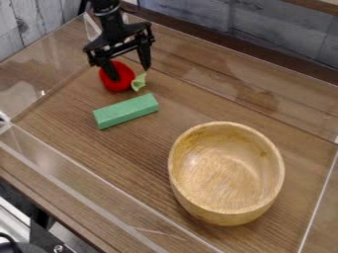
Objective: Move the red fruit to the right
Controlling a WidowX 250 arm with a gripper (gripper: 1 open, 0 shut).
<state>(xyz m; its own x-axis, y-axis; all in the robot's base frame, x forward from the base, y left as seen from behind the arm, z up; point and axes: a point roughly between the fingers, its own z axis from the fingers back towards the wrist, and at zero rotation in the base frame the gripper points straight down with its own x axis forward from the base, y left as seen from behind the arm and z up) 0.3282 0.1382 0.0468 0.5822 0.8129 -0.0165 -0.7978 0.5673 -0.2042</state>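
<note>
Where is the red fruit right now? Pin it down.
In the camera view the red fruit sits at the upper left of the wooden table, just above the green block, with the open gripper straddling it from above.

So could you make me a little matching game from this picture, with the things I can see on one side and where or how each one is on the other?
Things:
1. red fruit
2. green block
3. wooden bowl
4. gripper

Descriptions:
A. nearest the camera, at the right, empty
B. open, fingers pointing down around the fruit
C. lying flat between the fruit and the bowl
D. at the far left, under the black fingers

Pairs: 1-D, 2-C, 3-A, 4-B
</note>
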